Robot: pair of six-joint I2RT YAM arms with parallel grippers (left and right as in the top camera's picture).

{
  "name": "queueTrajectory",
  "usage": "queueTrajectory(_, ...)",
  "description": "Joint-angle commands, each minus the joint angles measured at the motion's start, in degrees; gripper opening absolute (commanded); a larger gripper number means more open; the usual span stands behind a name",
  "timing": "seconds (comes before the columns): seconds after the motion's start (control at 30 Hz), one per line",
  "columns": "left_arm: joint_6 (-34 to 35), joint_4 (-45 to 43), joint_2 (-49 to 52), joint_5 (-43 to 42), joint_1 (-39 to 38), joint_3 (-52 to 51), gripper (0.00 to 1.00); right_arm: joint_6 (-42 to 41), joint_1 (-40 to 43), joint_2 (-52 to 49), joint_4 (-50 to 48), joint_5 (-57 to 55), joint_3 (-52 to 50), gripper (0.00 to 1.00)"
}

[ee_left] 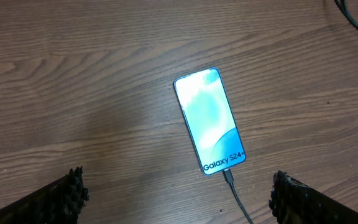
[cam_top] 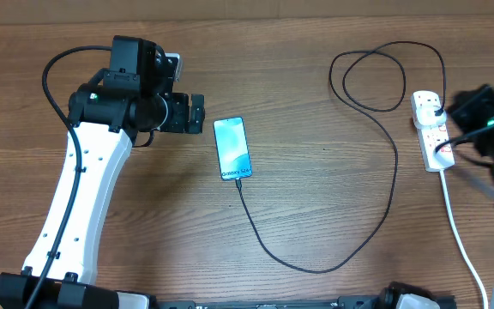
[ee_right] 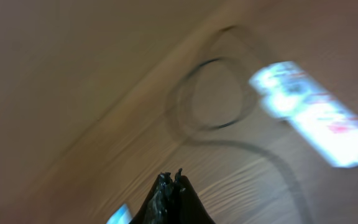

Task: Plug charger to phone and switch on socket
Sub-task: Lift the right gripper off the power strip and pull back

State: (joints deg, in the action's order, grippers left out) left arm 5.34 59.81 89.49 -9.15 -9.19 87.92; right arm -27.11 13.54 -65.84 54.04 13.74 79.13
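The Galaxy phone (cam_top: 231,148) lies mid-table with the charger cable (cam_top: 390,184) in its lower end and the cable's far end in the white power strip (cam_top: 431,129) at right. The right gripper (ee_right: 171,180), clenched on nothing near the strip, could press off-target and shove it, tugging the cable loose. The left gripper (cam_top: 197,113) gapes empty just beside the phone.

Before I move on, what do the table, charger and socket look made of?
Table: wood or wood-look laminate, matte; grain lines show. Charger: black, likely rubbery sheath; it lies in loose loops. Socket: white, probably smooth hard plastic; moulded casing.
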Motion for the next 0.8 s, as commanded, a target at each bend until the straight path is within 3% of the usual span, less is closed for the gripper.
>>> queueTrajectory(0.0,-1.51,-0.04,0.52,0.37,-0.17,0.85,1.0,4.96,-6.58,2.95,0.85,9.66,0.98,0.04)
queueTrajectory(0.23,-1.51,-0.04,0.52,0.37,-0.17,0.85,1.0,12.63,-22.99,3.89,8.7,9.73,0.79,0.04)
queueTrajectory(0.27,-1.51,-0.04,0.52,0.37,-0.17,0.85,1.0,14.08,-24.92,3.67,9.79,9.7,0.76,0.09)
queueTrajectory(0.3,-1.51,-0.04,0.52,0.37,-0.17,0.85,1.0,15.15,-26.62,3.5,10.75,9.46,0.76,0.24)
queueTrajectory(0.33,-1.51,-0.04,0.52,0.37,-0.17,0.85,1.0,15.39,-28.17,3.37,11.52,8.9,0.76,0.5)
queueTrajectory(0.37,-1.51,-0.04,0.52,0.37,-0.17,0.85,1.0,15.39,-29.53,3.17,12.2,8.26,0.76,0.98)
queueTrajectory(0.77,-1.51,-0.04,0.52,0.37,-0.17,0.85,1.0,15.19,-32.61,2.6,17.22,8.0,0.76,1.0)
